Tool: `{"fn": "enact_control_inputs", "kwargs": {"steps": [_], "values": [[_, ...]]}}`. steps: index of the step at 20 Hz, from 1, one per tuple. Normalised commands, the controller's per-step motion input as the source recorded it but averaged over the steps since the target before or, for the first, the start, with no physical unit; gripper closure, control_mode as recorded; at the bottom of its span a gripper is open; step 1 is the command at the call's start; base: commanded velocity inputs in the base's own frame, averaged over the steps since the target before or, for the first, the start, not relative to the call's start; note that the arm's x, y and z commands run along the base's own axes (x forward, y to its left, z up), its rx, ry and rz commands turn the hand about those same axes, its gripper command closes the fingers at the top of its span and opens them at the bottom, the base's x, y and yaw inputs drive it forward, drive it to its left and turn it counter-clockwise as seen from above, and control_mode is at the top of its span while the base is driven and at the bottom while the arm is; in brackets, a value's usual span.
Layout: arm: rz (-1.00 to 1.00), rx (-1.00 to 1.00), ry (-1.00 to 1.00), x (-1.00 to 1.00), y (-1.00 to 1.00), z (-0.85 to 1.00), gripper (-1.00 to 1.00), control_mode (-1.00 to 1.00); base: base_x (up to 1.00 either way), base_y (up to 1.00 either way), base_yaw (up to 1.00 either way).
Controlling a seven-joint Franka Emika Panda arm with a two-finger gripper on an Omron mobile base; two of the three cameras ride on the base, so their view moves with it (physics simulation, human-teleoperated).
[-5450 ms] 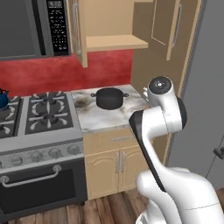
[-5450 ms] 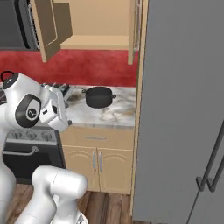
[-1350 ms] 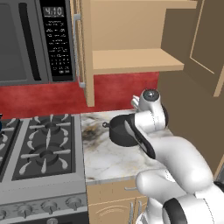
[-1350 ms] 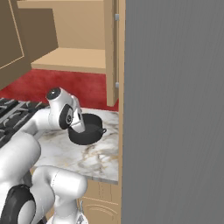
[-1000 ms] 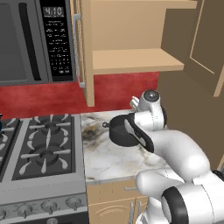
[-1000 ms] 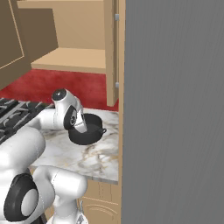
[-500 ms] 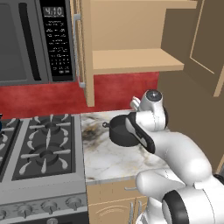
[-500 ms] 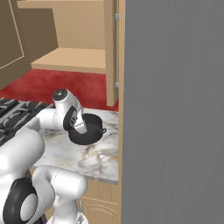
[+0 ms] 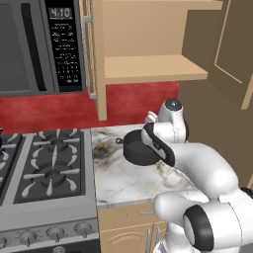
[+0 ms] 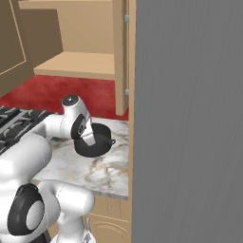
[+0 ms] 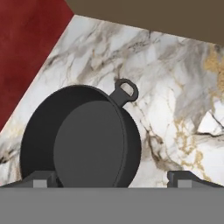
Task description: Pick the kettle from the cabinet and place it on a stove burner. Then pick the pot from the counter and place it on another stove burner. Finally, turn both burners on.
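Observation:
The dark pot (image 9: 134,149) stands on the marble counter (image 9: 123,180) just right of the stove, one loop handle (image 11: 125,91) pointing away from the hand. My gripper (image 11: 113,178) hangs open directly above it, and the pot (image 11: 83,138) lies between and below the two fingertips (image 11: 43,178), untouched. From the right, the hand covers the pot's (image 10: 98,146) near rim. Two stove burners (image 9: 54,144) with black grates sit left of the counter. A dark blue sliver at the left edge (image 9: 1,141) may be the kettle. The open tan cabinet (image 9: 153,69) above has a bare shelf.
A black microwave (image 9: 34,44) hangs over the stove. Red backsplash (image 9: 138,96) runs behind the counter. A tall grey panel (image 10: 190,118) closes off the counter's right end, and an open cabinet door (image 9: 232,54) juts out at the upper right.
Since the oldest frames the base has driven in close and the arm has reached over the pot. Over the last second the hand has barely shifted, and the jaws stay open.

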Motion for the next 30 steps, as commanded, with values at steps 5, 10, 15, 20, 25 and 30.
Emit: {"fn": "enact_control_inputs", "kwargs": {"steps": [5,10,15,20,25,30], "values": [[0.03,0.03,0.12,0.23,0.02,-0.18,-1.00,-1.00,0.00,0.00,0.00],[0.04,0.04,0.08,0.18,0.00,-0.17,-1.00,-1.00,0.00,0.00,0.00],[0.03,0.04,0.05,0.18,0.00,-0.14,-1.00,-1.00,0.00,0.00,0.00],[0.02,0.03,0.03,0.13,0.01,-0.15,-1.00,-1.00,0.00,0.00,0.00],[0.01,0.02,0.02,0.08,0.05,-0.17,-1.00,-1.00,0.00,0.00,0.00],[0.01,0.02,0.02,0.06,0.01,-0.19,-1.00,-1.00,0.00,0.00,0.00]]}}
